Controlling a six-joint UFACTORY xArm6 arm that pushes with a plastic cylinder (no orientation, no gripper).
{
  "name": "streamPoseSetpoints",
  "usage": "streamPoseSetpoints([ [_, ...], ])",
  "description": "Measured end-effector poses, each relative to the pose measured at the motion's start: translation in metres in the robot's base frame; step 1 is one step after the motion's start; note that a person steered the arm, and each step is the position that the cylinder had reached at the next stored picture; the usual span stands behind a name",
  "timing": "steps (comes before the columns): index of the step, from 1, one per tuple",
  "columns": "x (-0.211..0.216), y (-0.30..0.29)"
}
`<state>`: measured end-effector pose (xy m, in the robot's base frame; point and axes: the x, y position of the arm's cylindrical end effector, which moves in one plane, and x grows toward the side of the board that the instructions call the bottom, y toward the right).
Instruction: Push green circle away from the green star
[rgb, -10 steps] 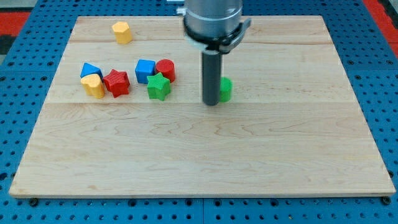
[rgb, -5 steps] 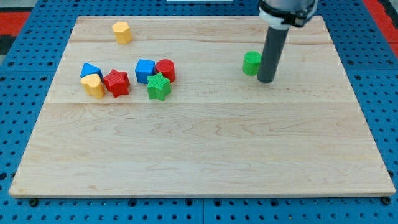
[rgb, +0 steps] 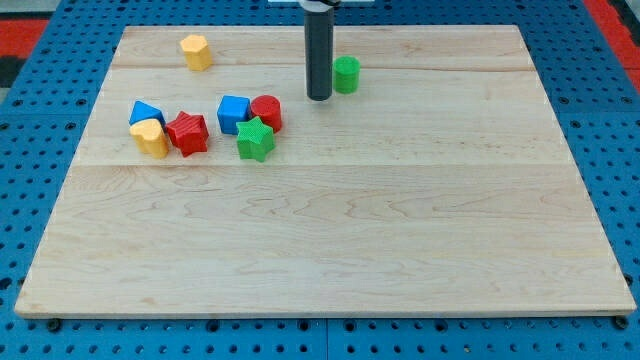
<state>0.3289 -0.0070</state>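
The green circle (rgb: 346, 75) sits near the view's top, right of centre. My tip (rgb: 319, 97) stands just to its left, touching or nearly touching it. The green star (rgb: 255, 139) lies lower left of the tip, just below the red circle (rgb: 266, 112) and the blue cube (rgb: 234, 114). The green circle is well apart from the green star, up and to the right of it.
A red star (rgb: 187, 133), a yellow heart (rgb: 151, 138) and a blue triangle (rgb: 146, 113) cluster at the view's left. A yellow block (rgb: 196, 51) sits near the top left. The wooden board (rgb: 330, 240) lies on a blue pegboard.
The green circle has moved up, from beside the board's middle to near the top. My tip went from its left to its right and is now at its left again.
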Motion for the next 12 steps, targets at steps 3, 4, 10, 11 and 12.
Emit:
streamPoseSetpoints([
  [3,-0.032,0.008],
  [4,0.002,0.002],
  [10,-0.035,0.069],
  [11,-0.059,0.072],
  [12,-0.071,0.083],
])
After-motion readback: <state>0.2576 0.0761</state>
